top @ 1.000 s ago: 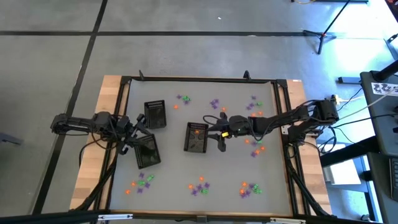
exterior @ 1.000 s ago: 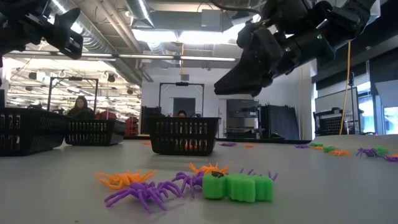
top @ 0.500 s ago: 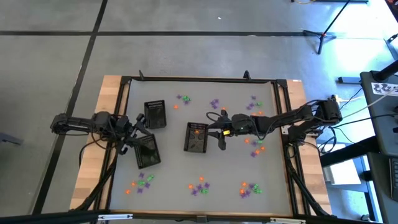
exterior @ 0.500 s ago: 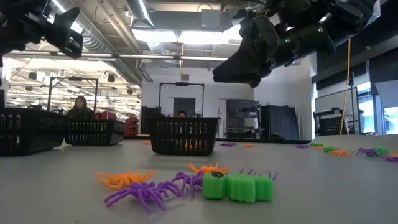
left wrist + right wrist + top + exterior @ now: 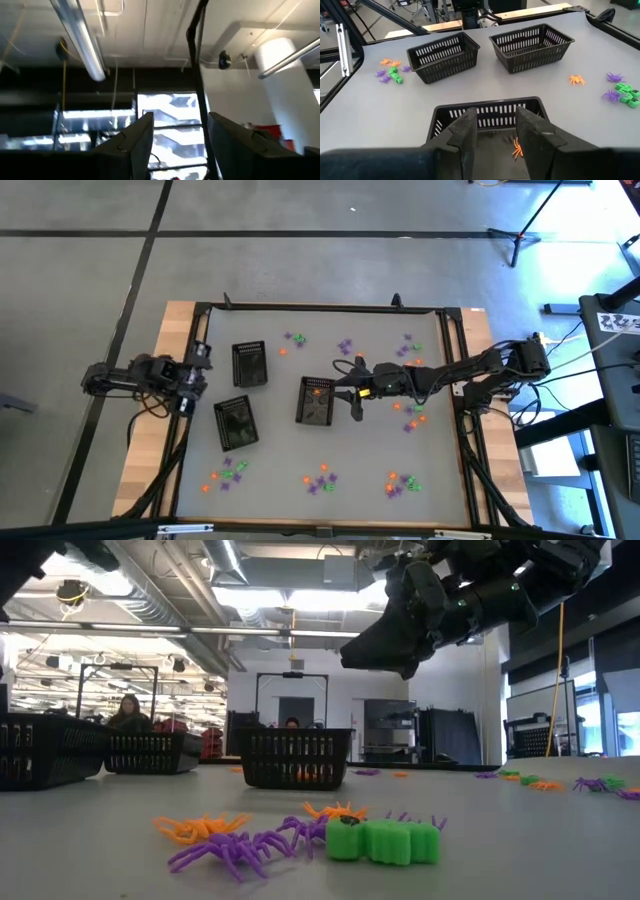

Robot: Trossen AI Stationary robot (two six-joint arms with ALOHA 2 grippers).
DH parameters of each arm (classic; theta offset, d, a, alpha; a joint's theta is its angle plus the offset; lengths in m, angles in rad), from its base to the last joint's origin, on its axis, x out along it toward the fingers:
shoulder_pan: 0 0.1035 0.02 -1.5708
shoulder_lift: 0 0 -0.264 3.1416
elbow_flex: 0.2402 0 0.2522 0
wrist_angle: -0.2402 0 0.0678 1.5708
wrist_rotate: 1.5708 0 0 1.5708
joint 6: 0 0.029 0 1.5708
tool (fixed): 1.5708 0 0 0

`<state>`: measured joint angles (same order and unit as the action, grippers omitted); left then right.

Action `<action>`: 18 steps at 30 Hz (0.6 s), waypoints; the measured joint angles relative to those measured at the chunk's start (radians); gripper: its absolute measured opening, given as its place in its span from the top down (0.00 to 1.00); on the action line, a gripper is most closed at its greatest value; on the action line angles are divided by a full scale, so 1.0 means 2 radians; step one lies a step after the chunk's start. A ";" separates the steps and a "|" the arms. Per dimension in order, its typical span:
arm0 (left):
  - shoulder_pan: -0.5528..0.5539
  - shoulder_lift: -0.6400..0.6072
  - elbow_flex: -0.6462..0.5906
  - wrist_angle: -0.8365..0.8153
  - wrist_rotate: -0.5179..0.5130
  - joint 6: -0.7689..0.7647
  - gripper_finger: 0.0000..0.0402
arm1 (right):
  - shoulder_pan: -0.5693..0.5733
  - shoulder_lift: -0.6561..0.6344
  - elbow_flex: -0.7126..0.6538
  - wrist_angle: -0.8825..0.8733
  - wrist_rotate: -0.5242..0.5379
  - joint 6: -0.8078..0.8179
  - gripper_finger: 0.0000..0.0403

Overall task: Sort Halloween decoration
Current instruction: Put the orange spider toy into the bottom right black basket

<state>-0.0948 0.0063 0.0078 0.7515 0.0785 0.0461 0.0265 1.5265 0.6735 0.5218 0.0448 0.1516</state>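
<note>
The Halloween decoration lies in loose clusters of tiny orange, purple and green trinkets on the grey table, at the far side [image 5: 345, 346], the right [image 5: 410, 415] and the near side [image 5: 320, 478]. In the low view, green, purple and orange pieces [image 5: 385, 840] lie closest. One orange spider [image 5: 517, 147] rests on the floor of the middle black tray [image 5: 316, 401]. My right gripper [image 5: 492, 132] hangs open above that tray's right end with nothing between its fingers. My left gripper [image 5: 180, 145] is drawn back at the table's left edge [image 5: 200, 360], tipped up toward the ceiling, open and holding nothing.
Two more black trays stand left of the middle one: one toward the far side [image 5: 249, 364], one nearer [image 5: 236, 423]. A black frame rail [image 5: 320, 307] borders the table. Bare grey surface lies between the trays and the near clusters. People sit in the room behind [image 5: 128, 712].
My left gripper has pulled away from the two left trays toward the table's left edge, risen and tipped upward; it now points at the ceiling. It stays open.
</note>
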 joint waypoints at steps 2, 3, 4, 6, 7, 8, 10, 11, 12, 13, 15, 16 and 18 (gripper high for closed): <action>0.000 0.000 0.000 0.007 0.001 0.019 0.55 | 0.000 0.000 0.000 -0.004 0.000 0.000 0.67; 0.000 0.000 0.000 0.004 0.004 0.021 0.55 | 0.000 0.000 0.000 -0.008 0.000 0.000 0.67; 0.000 0.000 0.000 -0.004 0.007 0.019 0.55 | 0.000 0.000 0.000 -0.014 0.000 0.000 0.67; 0.000 0.000 0.000 -0.047 0.018 0.002 0.55 | 0.000 0.000 0.000 -0.026 0.000 0.000 0.67; 0.000 0.001 0.000 -0.076 0.022 -0.004 0.55 | 0.000 0.000 0.000 -0.033 0.000 0.000 0.67; 0.000 0.006 0.000 -0.099 0.022 -0.003 0.55 | 0.000 0.000 0.000 -0.038 0.002 0.000 0.67; 0.000 0.020 0.000 -0.117 0.007 0.003 0.55 | 0.000 0.000 0.000 -0.049 0.010 0.000 0.67; 0.000 0.027 0.000 -0.115 -0.005 0.004 0.55 | 0.000 0.001 0.000 -0.053 0.014 0.002 0.67; 0.000 0.034 0.000 -0.109 -0.015 0.004 0.55 | 0.000 0.003 0.000 -0.053 0.019 0.007 0.67; 0.000 0.042 0.000 -0.099 -0.024 -0.001 0.55 | 0.000 0.004 0.000 -0.055 0.021 0.014 0.67; 0.000 0.057 0.000 -0.073 -0.031 -0.008 0.55 | 0.000 0.006 0.000 -0.060 0.022 0.025 0.67; 0.000 0.065 0.000 -0.057 -0.031 -0.009 0.55 | 0.000 0.009 0.000 -0.055 0.022 0.027 0.67; 0.000 0.077 0.000 -0.036 -0.030 -0.003 0.55 | 0.000 0.012 0.000 -0.062 0.022 0.032 0.67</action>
<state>-0.0948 0.1599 0.0078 0.6796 0.0184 0.0400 0.0265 1.5507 0.6736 0.3983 0.0883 0.2152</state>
